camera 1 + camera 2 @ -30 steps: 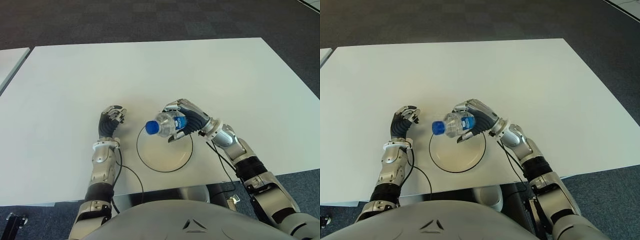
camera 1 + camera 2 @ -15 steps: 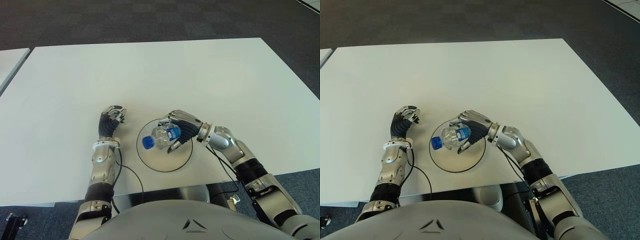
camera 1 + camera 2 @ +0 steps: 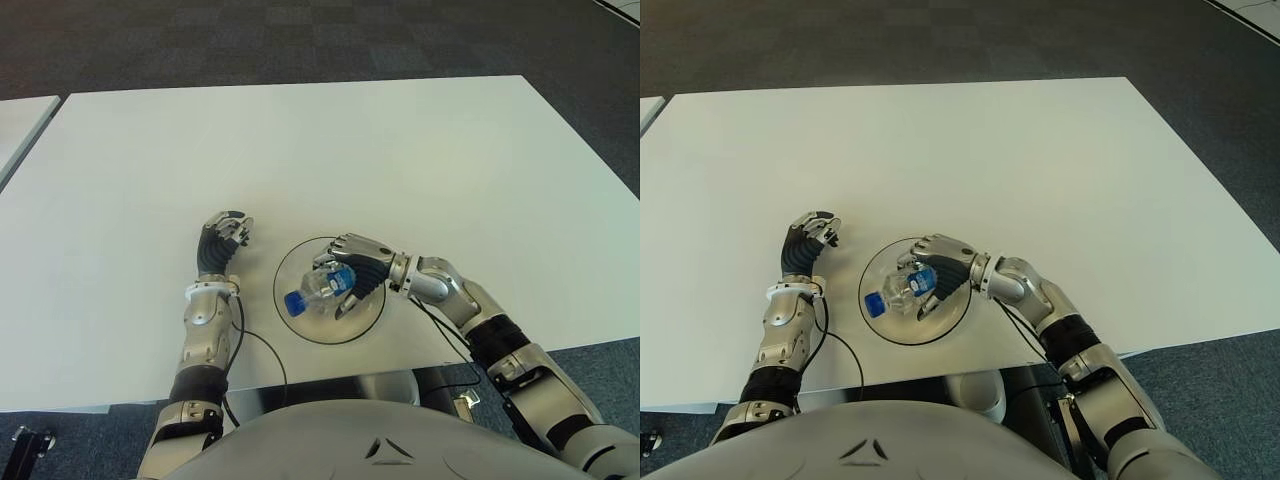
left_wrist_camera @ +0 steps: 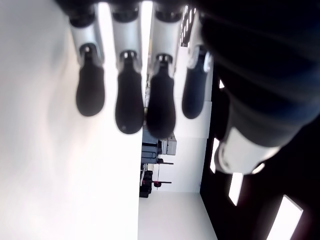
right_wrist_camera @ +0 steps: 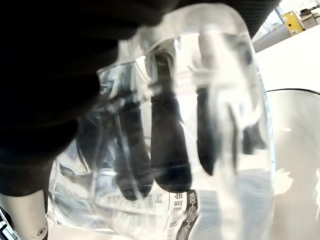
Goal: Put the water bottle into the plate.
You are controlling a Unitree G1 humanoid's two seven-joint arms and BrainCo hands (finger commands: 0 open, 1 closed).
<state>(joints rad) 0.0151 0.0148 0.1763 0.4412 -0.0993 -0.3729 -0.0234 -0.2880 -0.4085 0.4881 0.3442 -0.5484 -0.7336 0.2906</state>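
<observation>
Colours on the white table

The table point(image 3: 400, 150) is plain white; the floor point(image 3: 300, 40) beyond its far edge is dark grey with a faint check. The plate point(image 3: 366, 317) is white with a thin dark rim. The water bottle point(image 3: 318, 290) is clear, with a blue cap and blue label. Both hands, left hand point(image 3: 222, 243) and right hand point(image 3: 358, 272), are silver with black fingers.

An office or lab room is indicated: a plain white table point(image 3: 400, 150) is set on dark grey carpet tiles point(image 3: 300, 40), with another table's edge point(image 3: 20, 120) seen alongside.
</observation>
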